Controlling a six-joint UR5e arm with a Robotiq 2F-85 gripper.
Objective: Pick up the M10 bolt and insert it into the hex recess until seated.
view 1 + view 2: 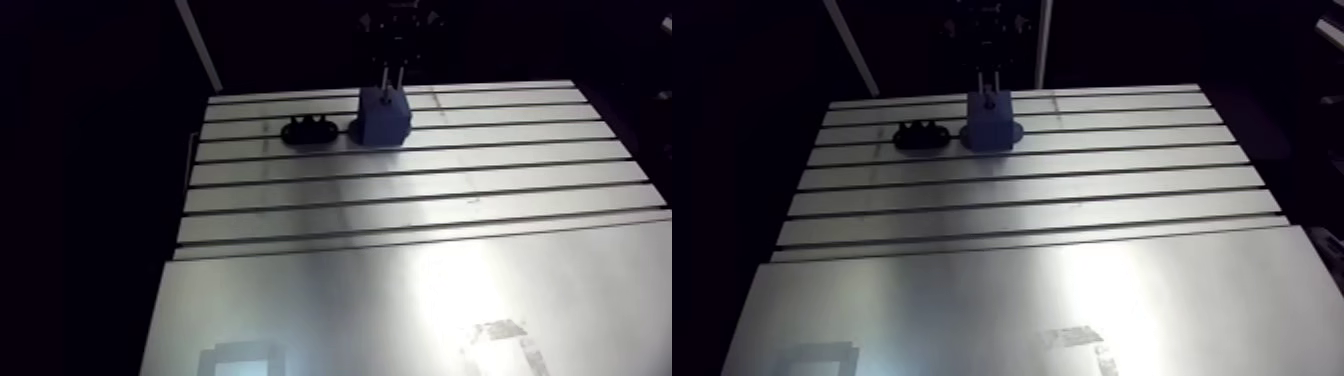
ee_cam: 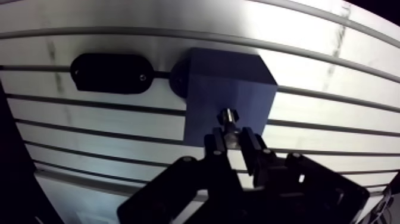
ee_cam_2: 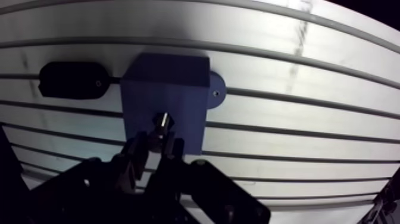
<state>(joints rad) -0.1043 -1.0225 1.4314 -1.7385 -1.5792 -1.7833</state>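
Observation:
A blue block (image 2: 232,83) stands on the slotted table (image 2: 333,119), on a round blue foot (image 3: 215,94). My gripper (image 2: 235,142) hangs right over the block's top face and is shut on the M10 bolt (image 2: 229,121). The bolt's head sits between the fingertips, and its shiny shank points down at the block. The shank's tip meets or nearly meets the block's top; the hex recess shows dark around it. In the arm view the gripper (image 1: 389,72) comes down onto the block (image 1: 384,118) at the table's far side.
A black oblong holder (image 2: 110,73) lies on the table just beside the block, also seen in the arm view (image 1: 310,130). Long slots run across the table. A smooth plate (image 1: 400,310) covers the near part.

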